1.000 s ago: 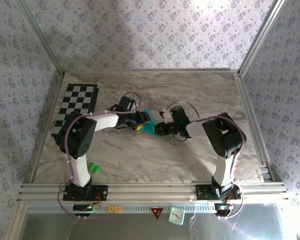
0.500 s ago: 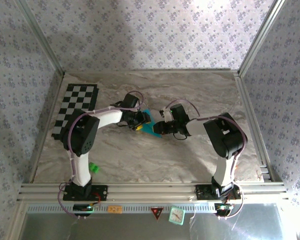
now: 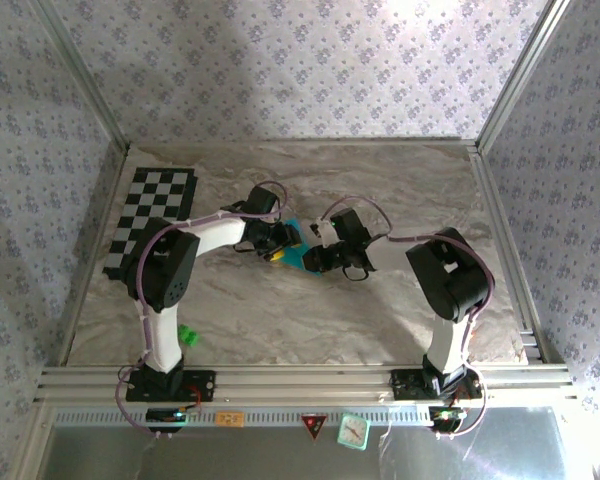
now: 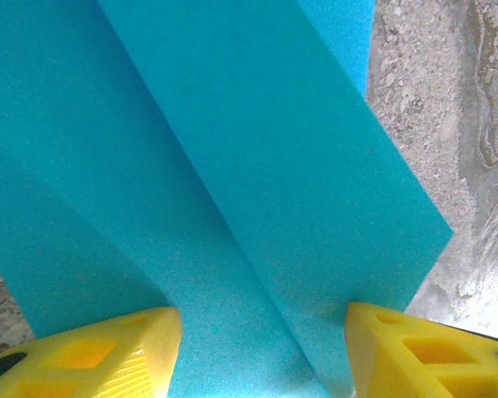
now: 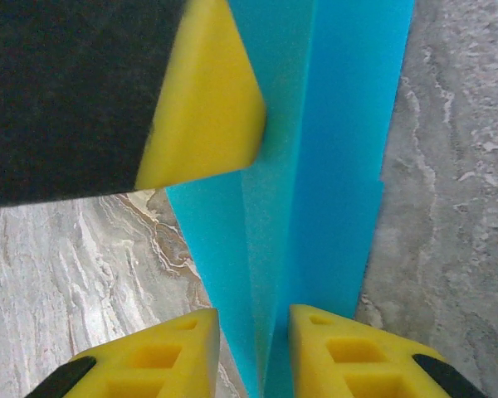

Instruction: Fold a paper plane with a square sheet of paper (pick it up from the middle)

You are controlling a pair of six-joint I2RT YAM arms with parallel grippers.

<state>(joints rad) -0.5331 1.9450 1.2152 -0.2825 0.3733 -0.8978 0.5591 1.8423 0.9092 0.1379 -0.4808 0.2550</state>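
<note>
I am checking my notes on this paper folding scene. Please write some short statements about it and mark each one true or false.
1. The blue paper is a flat, unfolded square. False: it has creases and overlapping flaps.
2. The left hand has its fingers wide apart. True.
3. A raised fold of the paper stands between the fingers of the right hand. True.
4. The green block sits on the checkered mat. False: it lies near the base of the left arm, apart from the mat.
</note>
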